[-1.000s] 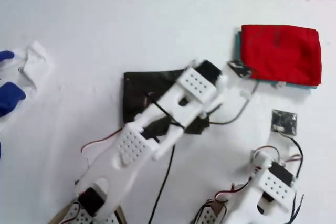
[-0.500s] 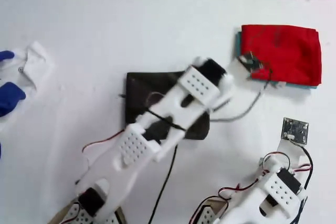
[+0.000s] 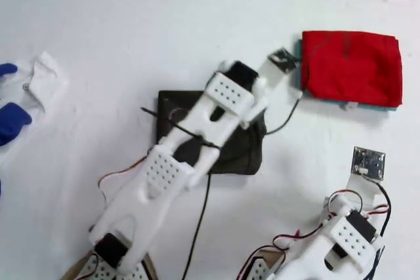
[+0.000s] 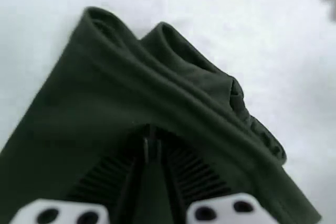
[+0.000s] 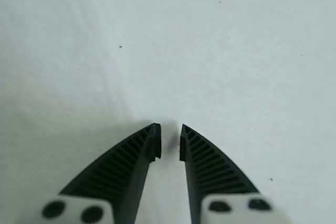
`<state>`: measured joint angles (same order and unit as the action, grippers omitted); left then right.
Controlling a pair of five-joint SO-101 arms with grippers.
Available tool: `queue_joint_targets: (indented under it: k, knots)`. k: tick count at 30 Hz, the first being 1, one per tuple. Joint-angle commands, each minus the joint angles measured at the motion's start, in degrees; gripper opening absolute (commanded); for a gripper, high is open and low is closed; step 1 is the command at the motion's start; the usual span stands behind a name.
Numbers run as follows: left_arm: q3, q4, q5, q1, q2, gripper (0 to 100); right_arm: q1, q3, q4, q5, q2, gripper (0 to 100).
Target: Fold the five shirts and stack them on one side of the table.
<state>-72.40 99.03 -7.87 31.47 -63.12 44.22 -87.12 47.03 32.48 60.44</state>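
At the centre of the white table [image 3: 131, 31], the high view has the left arm [image 3: 197, 142] lying across a dark green folded shirt [image 3: 244, 152], with a red folded shirt [image 3: 350, 67] farther right. Left wrist view: the left gripper [image 4: 151, 142] is clamped on the green cloth. Right wrist view: the right gripper [image 5: 170, 137], its fingers slightly apart, is above the tabletop.

Bright, even light from above leaves the white surface [image 3: 92, 37] nearly washed out in the high view. The left arm [image 3: 177, 162] casts only a faint, soft-edged shadow beside it. The dark shirt [image 4: 105, 93] swallows light, its folds deeply shaded. Around the right tool [image 5: 169, 141] a diffuse grey shadow dims the surface.
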Motion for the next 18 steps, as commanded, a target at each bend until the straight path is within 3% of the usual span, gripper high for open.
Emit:
queue_joint_targets:
  k: [1,9,18]
  knots:
    - [-0.40,-1.23,0.26,3.96,-0.44,2,-0.40,0.53,-0.66,0.00,2.07,7.3]
    - [-0.48,-2.46,0.26,5.71,3.16,2,-0.40,0.53,-0.66,0.00,2.07,7.3]
    - [0.22,3.25,0.09,3.69,14.42,2,-0.40,0.53,-0.66,0.00,2.07,7.3]
